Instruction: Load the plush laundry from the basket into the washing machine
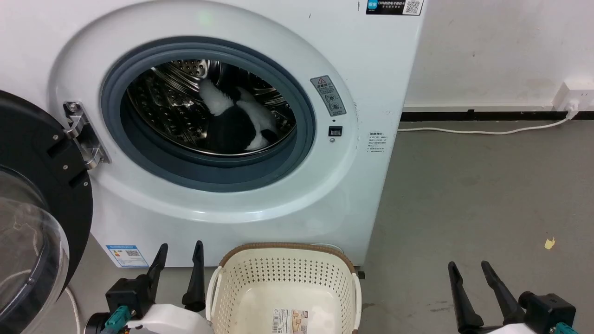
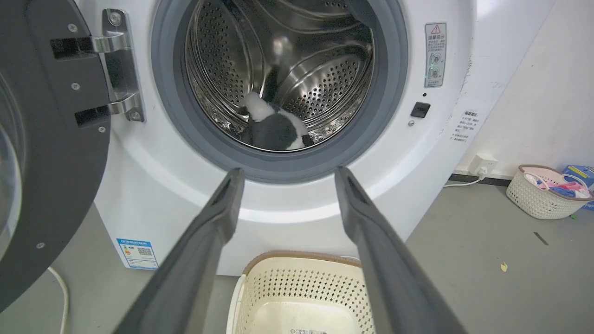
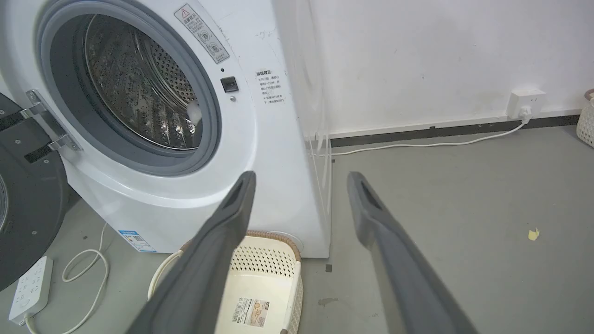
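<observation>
Left gripper [image 1: 181,246], fingers spread and holding nothing, sits just beside the cream basket [image 1: 283,247]. The right gripper [image 1: 468,265], also spread and holding nothing, is well apart on the basket's other side. Beyond the basket, the black-and-white plush laundry [image 1: 236,123] lies inside the washing machine [image 1: 232,204] drum, with the door [image 1: 46,185] swung open at left.

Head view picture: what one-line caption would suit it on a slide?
Black-and-white plush toy rests inside the washing machine, door swung open; the basket in front sits empty.
</observation>
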`<state>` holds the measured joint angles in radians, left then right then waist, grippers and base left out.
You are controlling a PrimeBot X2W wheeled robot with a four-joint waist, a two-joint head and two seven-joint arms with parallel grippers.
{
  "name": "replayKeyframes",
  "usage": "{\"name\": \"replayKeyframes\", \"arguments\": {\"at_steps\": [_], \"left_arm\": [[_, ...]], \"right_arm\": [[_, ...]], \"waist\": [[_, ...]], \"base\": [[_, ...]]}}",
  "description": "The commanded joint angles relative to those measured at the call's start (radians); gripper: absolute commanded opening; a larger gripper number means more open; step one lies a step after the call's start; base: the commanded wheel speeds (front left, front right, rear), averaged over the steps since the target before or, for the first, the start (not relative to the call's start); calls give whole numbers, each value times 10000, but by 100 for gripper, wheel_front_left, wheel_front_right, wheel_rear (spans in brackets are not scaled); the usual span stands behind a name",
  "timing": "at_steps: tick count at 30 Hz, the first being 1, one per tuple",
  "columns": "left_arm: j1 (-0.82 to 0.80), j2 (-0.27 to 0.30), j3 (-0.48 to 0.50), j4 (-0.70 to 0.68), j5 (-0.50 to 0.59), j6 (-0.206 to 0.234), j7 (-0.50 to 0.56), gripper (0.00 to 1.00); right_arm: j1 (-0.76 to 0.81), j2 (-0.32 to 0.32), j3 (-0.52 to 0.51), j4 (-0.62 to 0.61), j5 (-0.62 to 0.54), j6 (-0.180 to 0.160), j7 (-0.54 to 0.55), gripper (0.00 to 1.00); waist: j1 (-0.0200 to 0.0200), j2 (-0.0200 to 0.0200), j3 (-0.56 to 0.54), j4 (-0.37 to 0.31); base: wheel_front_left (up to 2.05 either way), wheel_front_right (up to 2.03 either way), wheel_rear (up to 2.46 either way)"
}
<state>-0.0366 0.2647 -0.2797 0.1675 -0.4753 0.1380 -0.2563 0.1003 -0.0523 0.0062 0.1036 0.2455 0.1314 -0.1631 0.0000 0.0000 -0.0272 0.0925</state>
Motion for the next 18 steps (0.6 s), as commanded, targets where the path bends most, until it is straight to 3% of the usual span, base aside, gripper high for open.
{"name": "replayKeyframes", "arguments": {"at_steps": [1,3,4,18], "left_arm": [[-12,-30,41,41,70,-33,-55,100],[-17,-42,65,70,84,-37,-55,100],[0,-16,40,44,6,0,0,0],[23,-146,206,-72,294,-84,174,0]], "right_arm": [[157,20,11,-57,5,-7,3,100],[149,20,17,-55,14,-7,2,100],[0,0,8,-8,2,0,0,0],[-76,1,2,-65,-151,0,103,0]], "waist": [[0,0,0,2],[0,0,-1,-4],[0,0,-1,-3],[0,0,16,-62]], "base": [[0,0,0],[0,0,0],[0,0,0],[0,0,0]]}}
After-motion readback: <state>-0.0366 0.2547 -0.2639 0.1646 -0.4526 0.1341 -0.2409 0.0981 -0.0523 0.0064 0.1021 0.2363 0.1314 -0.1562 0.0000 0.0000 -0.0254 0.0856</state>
